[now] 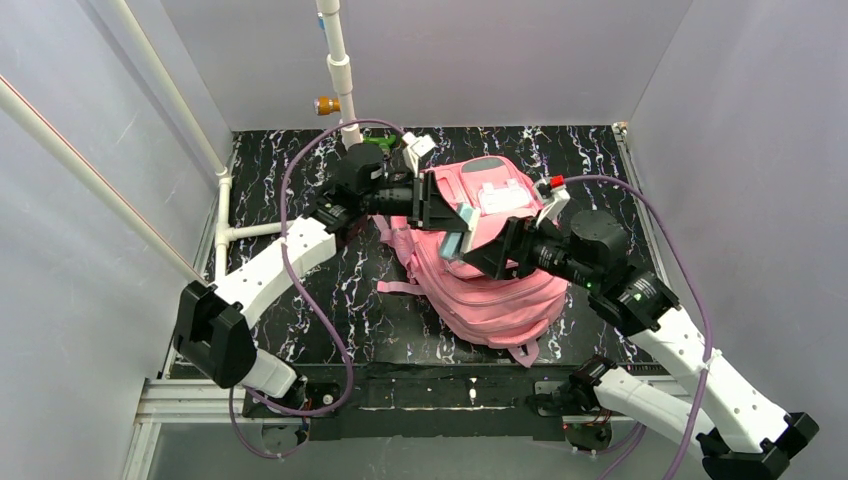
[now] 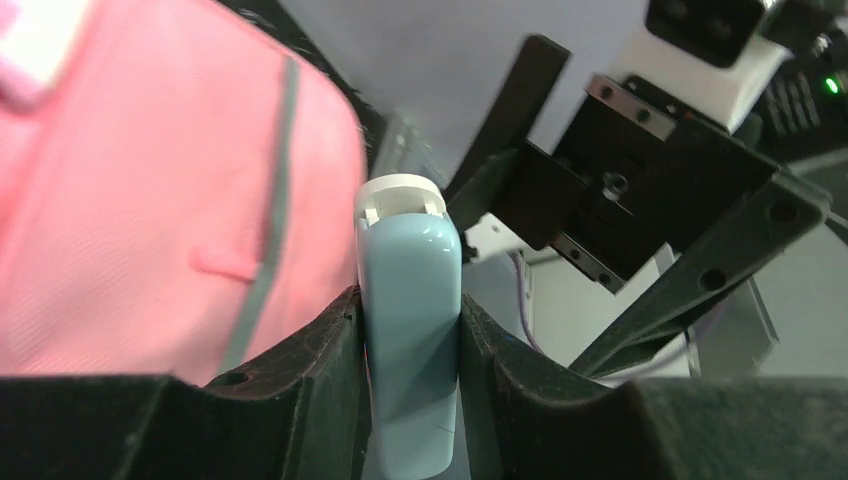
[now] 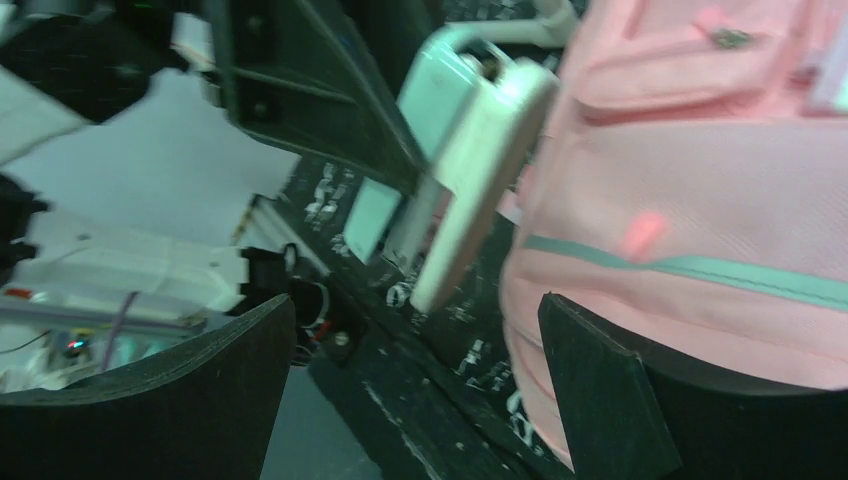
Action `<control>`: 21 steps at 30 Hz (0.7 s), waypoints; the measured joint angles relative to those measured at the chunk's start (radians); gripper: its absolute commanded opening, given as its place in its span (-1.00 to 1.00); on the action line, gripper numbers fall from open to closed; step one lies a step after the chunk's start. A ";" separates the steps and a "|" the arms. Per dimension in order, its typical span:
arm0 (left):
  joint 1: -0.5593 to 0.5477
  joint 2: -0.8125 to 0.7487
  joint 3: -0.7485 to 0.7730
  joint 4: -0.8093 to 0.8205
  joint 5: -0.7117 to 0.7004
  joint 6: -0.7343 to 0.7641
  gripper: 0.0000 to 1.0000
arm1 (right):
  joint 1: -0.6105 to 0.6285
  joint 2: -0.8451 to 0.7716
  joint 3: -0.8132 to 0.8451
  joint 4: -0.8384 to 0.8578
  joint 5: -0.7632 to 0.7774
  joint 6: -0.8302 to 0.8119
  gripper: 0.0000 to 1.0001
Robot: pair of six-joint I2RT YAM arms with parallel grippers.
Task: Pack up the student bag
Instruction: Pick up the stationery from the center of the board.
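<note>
The large pink fabric backpack lies mid-worktop. It is probably soft and floppy, so grasp a strap or zip edge. The left pincer pinches a pale-blue plastic case; the right pincer is spread.

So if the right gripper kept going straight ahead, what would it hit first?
Probably the pale blue case the left gripper holds; the student bag sits close alongside, though depth is unclear.

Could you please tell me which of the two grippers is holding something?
The left gripper: its jaws clamp a light-blue item with a white cap beside the pink backpack. The right gripper stands wide open and empty.
</note>
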 measured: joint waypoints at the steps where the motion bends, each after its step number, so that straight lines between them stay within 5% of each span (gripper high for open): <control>1: -0.019 0.008 0.006 0.030 0.030 -0.003 -1.00 | 0.000 -0.014 -0.010 0.043 -0.039 0.017 0.97; 8: -0.058 0.053 0.008 0.301 0.196 -0.123 -1.00 | 0.000 -0.097 -0.080 0.213 -0.170 0.099 0.82; 21: -0.114 0.071 0.018 0.484 0.336 -0.231 -1.00 | 0.000 -0.186 -0.182 0.349 -0.189 0.193 0.32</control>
